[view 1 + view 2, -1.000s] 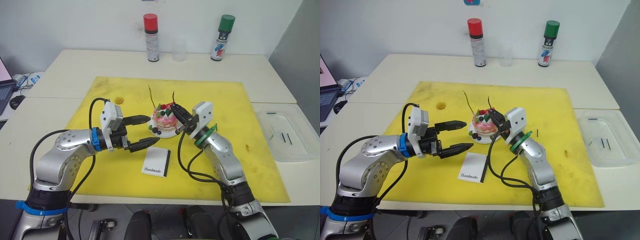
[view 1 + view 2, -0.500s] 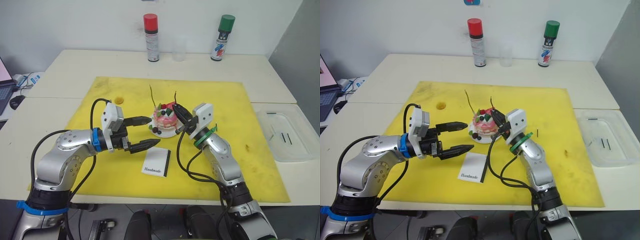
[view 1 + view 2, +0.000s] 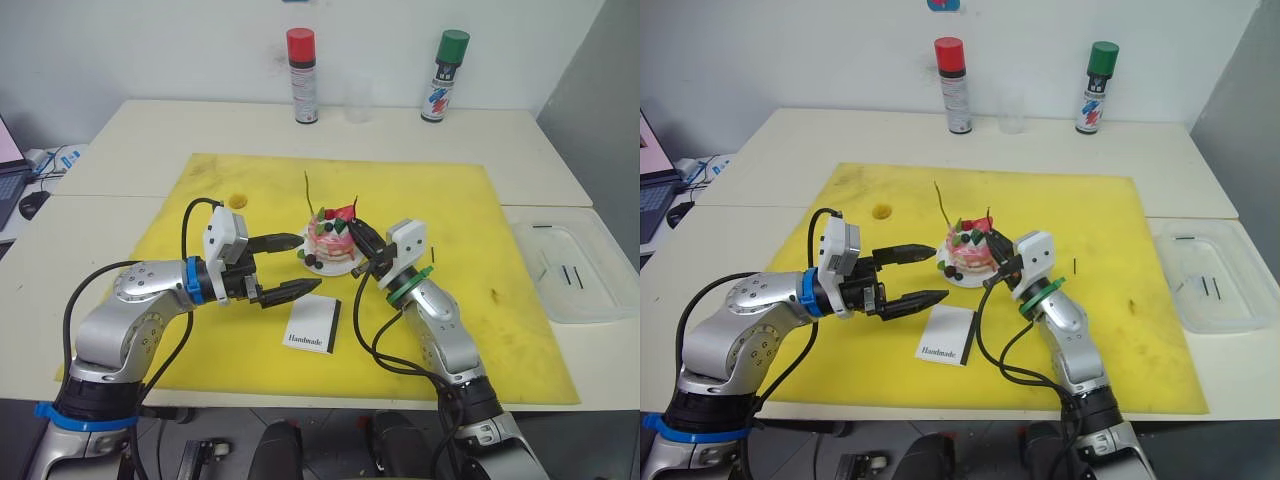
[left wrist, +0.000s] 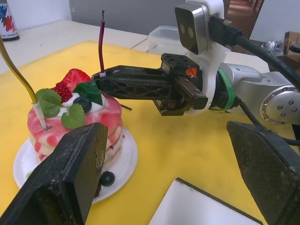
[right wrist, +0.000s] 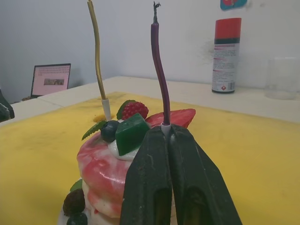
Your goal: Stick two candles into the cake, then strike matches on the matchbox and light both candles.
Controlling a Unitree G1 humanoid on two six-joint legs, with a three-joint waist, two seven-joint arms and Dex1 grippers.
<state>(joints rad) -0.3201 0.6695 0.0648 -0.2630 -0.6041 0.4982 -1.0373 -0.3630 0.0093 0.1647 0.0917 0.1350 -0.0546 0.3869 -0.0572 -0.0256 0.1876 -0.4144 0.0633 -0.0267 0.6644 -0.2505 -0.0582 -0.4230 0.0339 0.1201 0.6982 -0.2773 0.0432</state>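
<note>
Pinching the dark candle (image 5: 159, 70) at its pale base, the right gripper (image 5: 166, 136) presses it into the cake (image 3: 331, 240), where the yellow candle (image 4: 16, 72) already stands. The left gripper (image 3: 288, 264) waits beside the plate (image 4: 124, 159), fingers spread, holding nothing. Next, I think, comes releasing and fetching a match; the matchbox (image 3: 313, 324) lies near.

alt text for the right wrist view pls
The right hand, shut on the dark reddish candle, holds it upright at the pink-and-white cake. A yellowish candle already stands in the cake; a red-capped spray can stands behind.
</note>
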